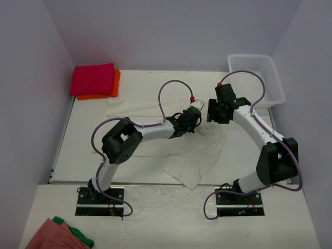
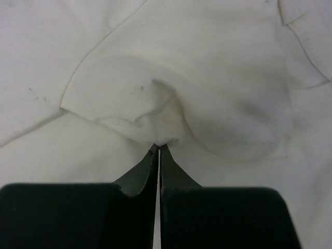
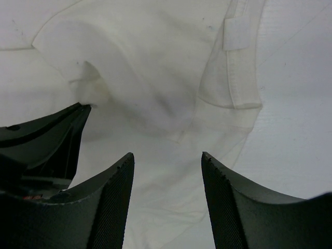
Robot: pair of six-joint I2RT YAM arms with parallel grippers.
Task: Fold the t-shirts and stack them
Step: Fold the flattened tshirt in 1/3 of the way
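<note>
Cream-white t-shirt [image 1: 194,161] is pinched in the closed left jaws, the right jaws held half open and empty, and so small a pinch could be lost when lifted.

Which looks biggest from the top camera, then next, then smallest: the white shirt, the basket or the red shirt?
1. white shirt, spread out on the table
2. basket
3. red shirt, folded small

The basket and red shirt both sit at the back, so comparing them seems fair.
</note>
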